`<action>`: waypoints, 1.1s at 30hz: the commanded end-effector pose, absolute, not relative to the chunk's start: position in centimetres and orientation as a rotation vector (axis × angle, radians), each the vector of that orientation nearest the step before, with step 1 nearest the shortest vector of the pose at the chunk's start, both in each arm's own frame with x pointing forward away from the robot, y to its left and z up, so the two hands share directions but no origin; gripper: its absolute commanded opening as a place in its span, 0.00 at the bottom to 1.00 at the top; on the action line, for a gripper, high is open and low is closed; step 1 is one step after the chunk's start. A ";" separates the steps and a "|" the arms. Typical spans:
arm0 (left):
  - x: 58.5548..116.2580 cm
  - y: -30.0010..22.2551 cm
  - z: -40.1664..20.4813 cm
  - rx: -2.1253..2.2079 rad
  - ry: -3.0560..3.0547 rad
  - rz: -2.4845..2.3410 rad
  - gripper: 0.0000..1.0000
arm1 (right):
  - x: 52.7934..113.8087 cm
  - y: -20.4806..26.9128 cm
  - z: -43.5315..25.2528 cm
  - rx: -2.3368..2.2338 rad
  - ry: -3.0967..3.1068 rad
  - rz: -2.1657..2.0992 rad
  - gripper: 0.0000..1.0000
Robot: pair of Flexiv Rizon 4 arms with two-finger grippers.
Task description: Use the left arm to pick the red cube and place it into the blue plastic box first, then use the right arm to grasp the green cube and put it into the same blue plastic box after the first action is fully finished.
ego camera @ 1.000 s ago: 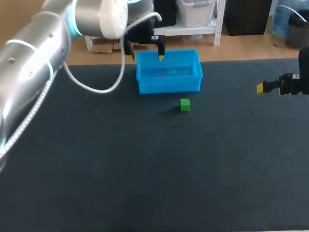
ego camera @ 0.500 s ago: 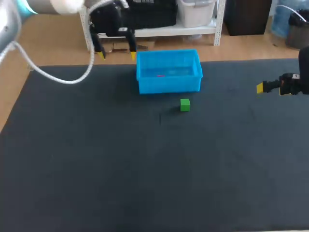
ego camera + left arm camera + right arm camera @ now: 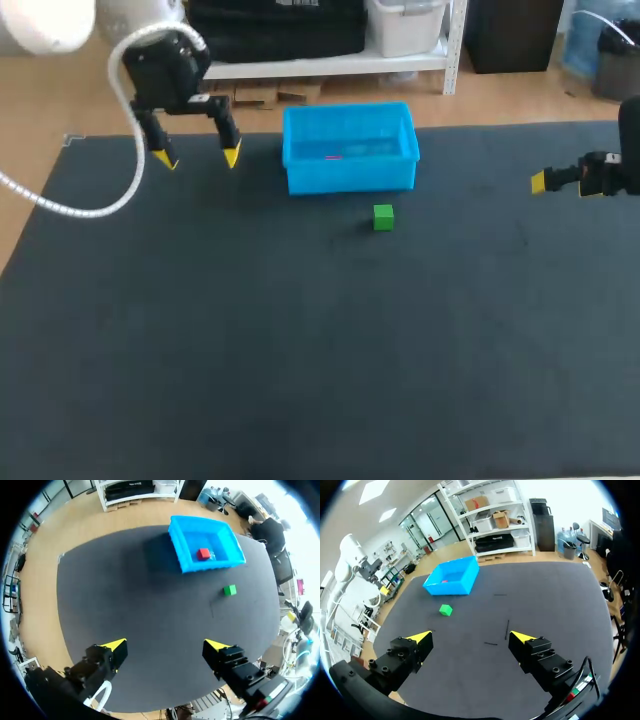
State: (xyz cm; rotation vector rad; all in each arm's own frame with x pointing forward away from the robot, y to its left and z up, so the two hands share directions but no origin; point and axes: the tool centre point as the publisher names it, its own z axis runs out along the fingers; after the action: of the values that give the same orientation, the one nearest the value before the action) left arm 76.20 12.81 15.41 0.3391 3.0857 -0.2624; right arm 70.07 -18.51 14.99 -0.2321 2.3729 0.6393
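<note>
The red cube (image 3: 203, 554) lies inside the blue plastic box (image 3: 349, 176), at the table's far middle; in the head view only a sliver of red (image 3: 332, 156) shows through the box. The green cube (image 3: 383, 217) rests on the dark mat just in front of the box, also seen as the green cube (image 3: 446, 610) and green cube (image 3: 229, 590). My left gripper (image 3: 197, 157) hangs open and empty left of the box, above the mat. My right gripper (image 3: 540, 182) stays at the right edge, open and empty, far from the green cube.
The dark mat (image 3: 300, 340) covers the whole table. Its far edge (image 3: 500, 125) runs just behind the box. A few short dark marks (image 3: 507, 629) lie on the mat ahead of my right gripper.
My left arm has swung away from above the box to the left and risen somewhat, its gripper staying open. The right arm, box and both cubes have not moved.
</note>
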 end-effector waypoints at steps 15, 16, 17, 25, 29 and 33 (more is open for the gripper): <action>70.5 15.9 14.9 0.194 2.500 -0.355 1.00 | 70.0 -18.5 15.0 -0.232 2.373 0.638 1.00; 70.6 15.9 14.9 0.201 2.506 -0.368 1.00 | 70.0 -18.5 15.0 -0.232 2.373 0.638 1.00; 70.7 15.7 15.0 0.223 2.520 -0.389 1.00 | 70.0 -18.5 15.0 -0.232 2.373 0.638 1.00; 71.0 15.4 14.8 0.218 2.564 -0.372 1.00 | 70.0 -18.5 15.0 -0.232 2.373 0.638 1.00; 71.0 15.4 14.8 0.218 2.564 -0.372 1.00 | 70.0 -18.5 15.0 -0.232 2.373 0.638 1.00; 71.0 15.4 14.8 0.218 2.564 -0.372 1.00 | 70.0 -18.5 15.0 -0.232 2.373 0.638 1.00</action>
State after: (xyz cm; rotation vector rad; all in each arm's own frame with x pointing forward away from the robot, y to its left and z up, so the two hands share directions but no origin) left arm 71.39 15.28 14.90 0.2455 2.6626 -0.3682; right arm 70.07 -18.51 14.99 -0.2321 2.3729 0.6393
